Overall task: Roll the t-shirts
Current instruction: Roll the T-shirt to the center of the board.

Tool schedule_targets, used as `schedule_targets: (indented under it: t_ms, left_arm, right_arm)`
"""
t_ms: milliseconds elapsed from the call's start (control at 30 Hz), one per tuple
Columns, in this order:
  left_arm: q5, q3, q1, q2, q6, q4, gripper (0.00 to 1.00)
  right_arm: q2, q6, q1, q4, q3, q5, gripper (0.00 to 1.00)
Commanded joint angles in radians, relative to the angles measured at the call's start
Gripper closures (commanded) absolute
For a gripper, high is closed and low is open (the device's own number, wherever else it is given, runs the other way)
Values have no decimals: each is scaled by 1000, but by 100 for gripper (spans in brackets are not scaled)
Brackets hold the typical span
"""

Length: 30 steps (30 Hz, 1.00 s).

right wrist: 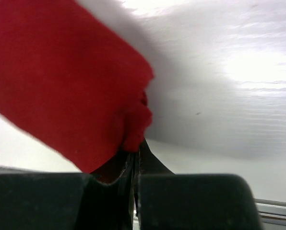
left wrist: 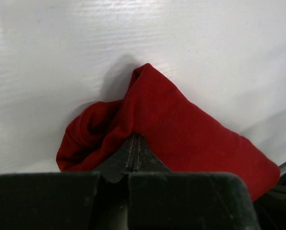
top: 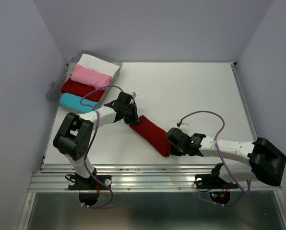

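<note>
Left gripper point(left wrist: 135, 140) clamped on dark red t-shirt point(top: 152, 135) | right gripper point(right wrist: 137, 146) clamped on its other end

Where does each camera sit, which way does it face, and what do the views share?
Top external: above and behind, looking down on the table; both arms show, left pincer and right pincer on the dark red t-shirt.
Left wrist: looks along its own shut pincer at one shirt end.
Right wrist: the same, at the other end.
Shared: all three show that shirt.
</note>
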Motion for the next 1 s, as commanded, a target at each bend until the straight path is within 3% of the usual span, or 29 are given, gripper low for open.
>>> schedule_targets:
  t_ms: [0, 233, 533, 567, 600, 633, 733, 967]
  left_arm:
    - [-47, -98, 7, -110, -6, -40, 100]
    - [-49, -201, 7, -275, -61, -52, 100]
    - [-38, -193, 2, -418, -98, -105, 100]
    - [-40, -184, 2, -420, -96, -106, 100]
    - [-40, -179, 4, -414, -95, -106, 100]
    - [-38, -175, 4, -408, -93, -106, 100]
    - [-37, -156, 2, -383, -89, -105, 100]
    - [-20, -94, -1, -299, -57, -86, 100]
  right_arm:
    - [60, 0, 7, -123, 83, 175, 99]
    - [198, -64, -11, -246, 239, 323, 99]
    - [53, -95, -11, -352, 388, 332, 99]
    - [40, -84, -11, -352, 391, 324, 94]
    - [22, -67, -11, -351, 390, 317, 82]
    - [10, -28, -11, -339, 374, 300, 50]
    - [-48, 81, -11, -302, 298, 269, 20]
    - [-317, 371, -11, -109, 46, 173, 7]
